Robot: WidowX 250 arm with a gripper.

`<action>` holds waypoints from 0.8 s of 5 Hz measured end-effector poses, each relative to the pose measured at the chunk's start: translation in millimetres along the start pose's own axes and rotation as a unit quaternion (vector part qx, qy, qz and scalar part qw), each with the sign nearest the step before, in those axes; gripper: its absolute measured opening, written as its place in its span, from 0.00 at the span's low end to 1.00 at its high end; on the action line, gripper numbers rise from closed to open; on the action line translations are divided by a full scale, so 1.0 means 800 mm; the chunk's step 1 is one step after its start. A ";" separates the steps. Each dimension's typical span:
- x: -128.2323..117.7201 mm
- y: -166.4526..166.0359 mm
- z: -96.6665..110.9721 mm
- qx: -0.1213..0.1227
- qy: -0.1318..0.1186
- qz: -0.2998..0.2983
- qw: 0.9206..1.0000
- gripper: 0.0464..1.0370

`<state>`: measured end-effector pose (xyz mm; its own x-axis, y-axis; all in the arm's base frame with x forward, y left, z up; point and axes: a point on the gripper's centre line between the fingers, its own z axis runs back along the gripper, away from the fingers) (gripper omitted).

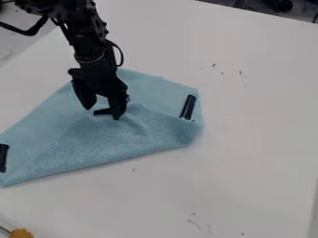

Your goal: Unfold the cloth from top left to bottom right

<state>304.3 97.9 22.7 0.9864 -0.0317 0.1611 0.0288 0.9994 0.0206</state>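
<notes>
A white, dark-flecked table (pixel 255 135) carries a light-blue cloth (pixel 124 139), partly folded over.

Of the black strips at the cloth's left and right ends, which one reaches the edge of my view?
The left strip: it meets the picture's left edge. The right strip lies well inside the view, to the right of the gripper.

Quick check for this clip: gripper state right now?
Gripper: open, its two fingers spread apart at the folded blue cloth, not clamped on it.
</notes>
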 end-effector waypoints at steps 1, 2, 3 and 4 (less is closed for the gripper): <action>0.002 -0.004 0.000 -0.003 -0.002 -0.005 1.000 0.96; 0.002 -0.006 -0.011 -0.010 0.007 -0.008 1.000 0.96; 0.002 -0.008 -0.014 -0.014 0.006 -0.007 1.000 0.96; 0.001 -0.009 -0.019 -0.016 0.011 -0.009 1.000 0.91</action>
<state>307.4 91.3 7.8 0.9889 -0.0496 0.1398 0.0513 0.9986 -0.0087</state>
